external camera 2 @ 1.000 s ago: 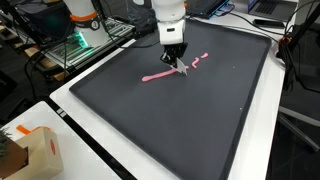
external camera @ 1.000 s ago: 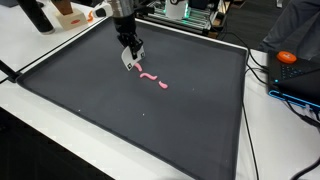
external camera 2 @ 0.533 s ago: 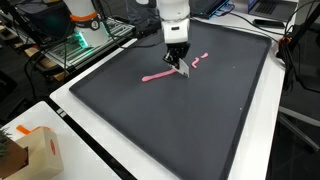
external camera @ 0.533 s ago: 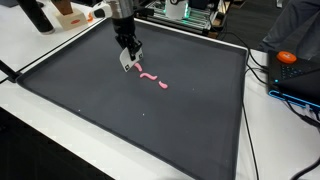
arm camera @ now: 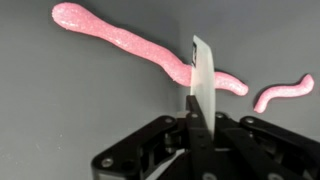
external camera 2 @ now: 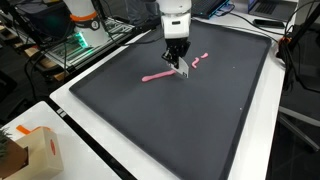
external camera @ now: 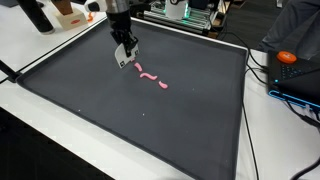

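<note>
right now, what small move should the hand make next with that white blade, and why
Probably lift up and away, as the cut looks made. The hand is shut on the thin white flat blade, which stands across the long pink dough-like rope near its end; three short pink pieces lie apart on the dark grey mat.

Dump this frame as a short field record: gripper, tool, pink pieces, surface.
grip: gripper shut on white blade
under blade: long pink strand, crossed near one end in the wrist view; contact cannot be told
nearby: three short pink pieces, apart from the strand
surface: black mat, all four pink pieces lie on it
</note>
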